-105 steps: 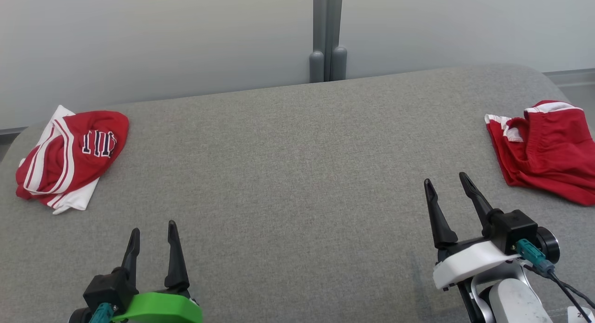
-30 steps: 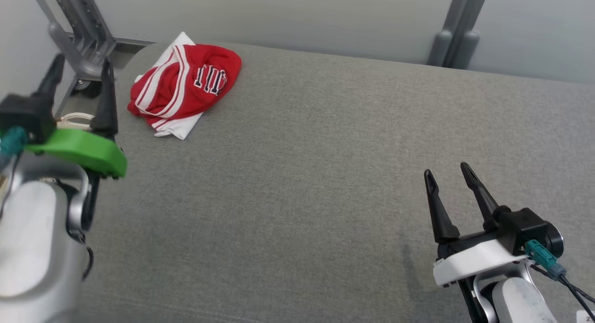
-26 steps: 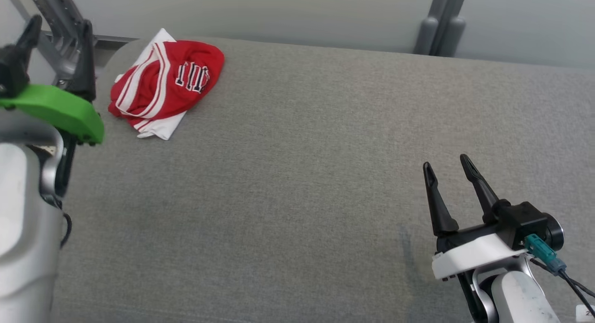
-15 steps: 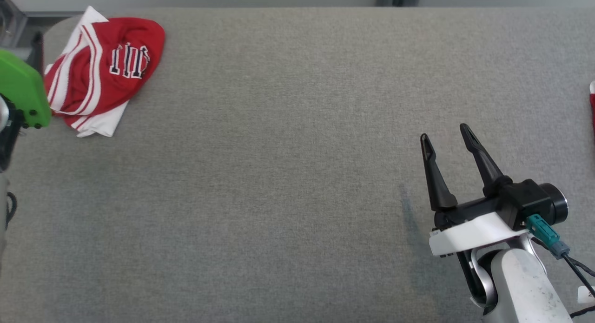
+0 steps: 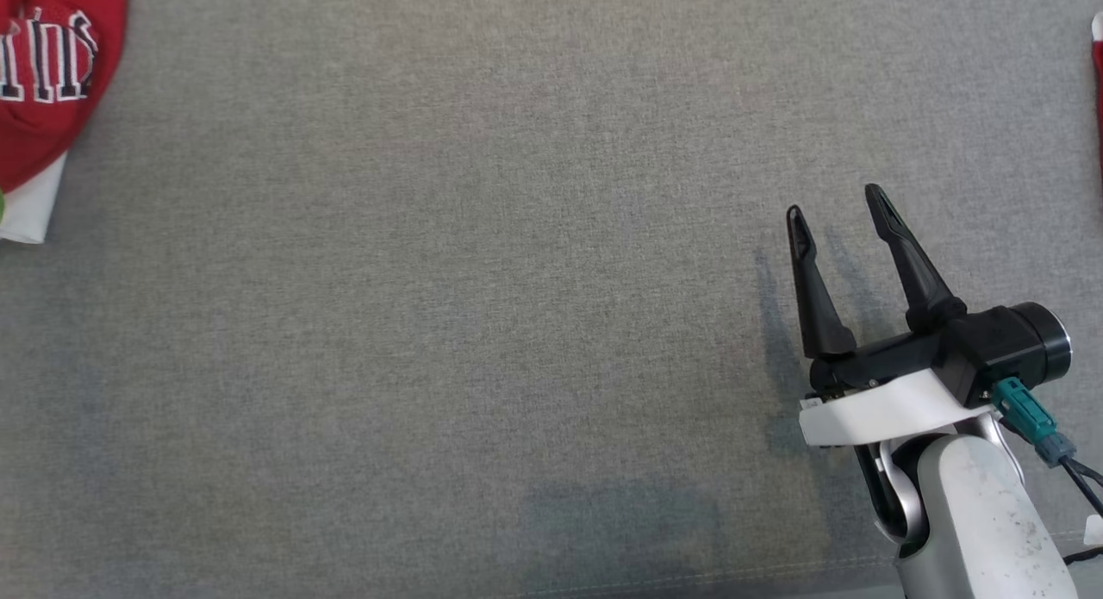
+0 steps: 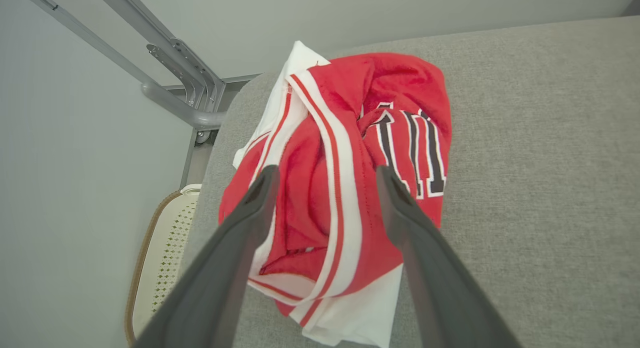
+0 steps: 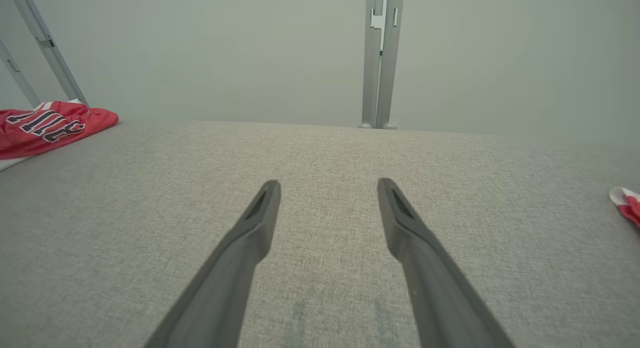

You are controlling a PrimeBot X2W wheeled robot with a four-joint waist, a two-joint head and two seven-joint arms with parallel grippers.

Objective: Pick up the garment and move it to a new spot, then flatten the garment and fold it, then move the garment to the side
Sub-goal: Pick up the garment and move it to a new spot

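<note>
Both open and empty: right gripper [image 5: 836,204] idles, left gripper [image 6: 326,174] hangs over the crumpled red garment [image 6: 400,87] at the grey surface's [image 6: 525,188] corner. Looks soft and floppy; I'd pinch the raised striped fold [image 6: 345,203].

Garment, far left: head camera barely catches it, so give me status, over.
Left gripper open, jaws poised over crumpled red-and-white garment, no grip yet. Right gripper open, idle over grey surface. Nothing blocking the grasp.
</note>
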